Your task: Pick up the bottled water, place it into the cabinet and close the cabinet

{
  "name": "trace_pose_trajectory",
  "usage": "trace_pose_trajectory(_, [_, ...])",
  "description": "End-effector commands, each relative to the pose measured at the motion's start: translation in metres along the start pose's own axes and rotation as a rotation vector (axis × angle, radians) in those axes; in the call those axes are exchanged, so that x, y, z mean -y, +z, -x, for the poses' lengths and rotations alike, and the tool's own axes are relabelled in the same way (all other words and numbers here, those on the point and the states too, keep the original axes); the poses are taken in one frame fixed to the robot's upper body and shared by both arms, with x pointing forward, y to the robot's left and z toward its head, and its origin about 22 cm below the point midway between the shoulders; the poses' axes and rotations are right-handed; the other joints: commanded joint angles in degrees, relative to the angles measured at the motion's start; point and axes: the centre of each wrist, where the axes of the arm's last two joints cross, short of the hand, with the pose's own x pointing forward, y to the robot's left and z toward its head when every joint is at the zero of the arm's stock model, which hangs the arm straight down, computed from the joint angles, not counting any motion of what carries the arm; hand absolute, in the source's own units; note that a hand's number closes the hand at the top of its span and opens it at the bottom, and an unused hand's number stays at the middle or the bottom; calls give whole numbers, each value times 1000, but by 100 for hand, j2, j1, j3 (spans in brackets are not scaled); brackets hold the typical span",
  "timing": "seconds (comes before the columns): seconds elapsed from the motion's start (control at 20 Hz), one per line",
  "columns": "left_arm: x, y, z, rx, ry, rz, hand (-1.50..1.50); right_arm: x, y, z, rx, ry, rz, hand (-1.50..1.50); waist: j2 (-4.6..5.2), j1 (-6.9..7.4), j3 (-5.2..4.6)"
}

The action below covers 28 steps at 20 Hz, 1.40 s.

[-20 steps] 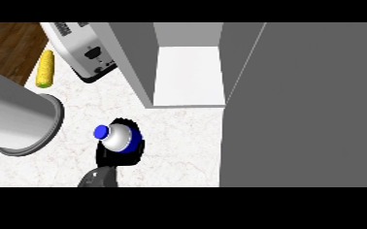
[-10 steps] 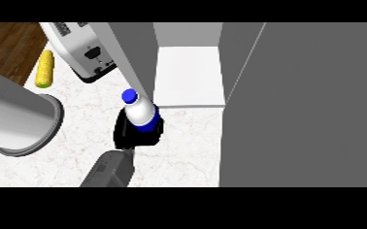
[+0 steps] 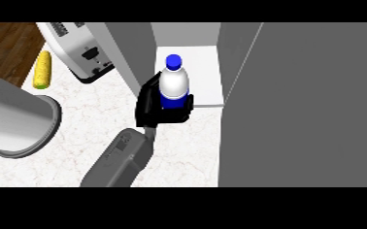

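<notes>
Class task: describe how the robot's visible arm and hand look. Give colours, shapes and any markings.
One arm shows: a boxy grey forearm with rounded edges and a small darker panel on top. It narrows to a thin wrist joining a blocky black hand. No cables or sleeves are visible.

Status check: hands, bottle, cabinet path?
Left hand curled round bottled water, upright, at the open cabinet mouth. Right hand not in view. Shelf ahead unobstructed; door open.

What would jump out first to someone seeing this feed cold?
The bottled water, white with a blue cap, stands upright in a black hand at centre, at the front edge of the open cabinet's white shelf. Right of it the grey cabinet door fills the view. A yellow corn cob and a toaster lie upper left.
</notes>
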Motion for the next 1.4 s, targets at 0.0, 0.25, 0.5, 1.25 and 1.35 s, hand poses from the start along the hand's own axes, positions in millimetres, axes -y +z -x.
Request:
trace_pose_trajectory(0.0, [28, -25, -14, 4, -79, -2, 150, 14, -7, -9, 40, -11, 12, -150, 36, -25, 1])
trace_pose_trajectory(0.25, [38, -58, -28, -43, -150, -45, 150, 12, -5, -4, 51, -17, -2, -150, 31, -71, 1])
trace_pose_trajectory(0.5, [41, -69, -23, -55, -182, -117, 150, 23, -9, -6, 67, -15, -15, -150, 80, -224, -1])
trace_pose_trajectory(1.25, [-16, -103, -14, -105, -392, -304, 150, 19, -8, -4, 72, -29, -15, -150, 162, -265, -9])
trace_pose_trajectory(1.35, [-6, -112, -23, -76, -408, -325, 150, 21, -8, -7, 90, -24, -32, -150, 186, -367, -9])
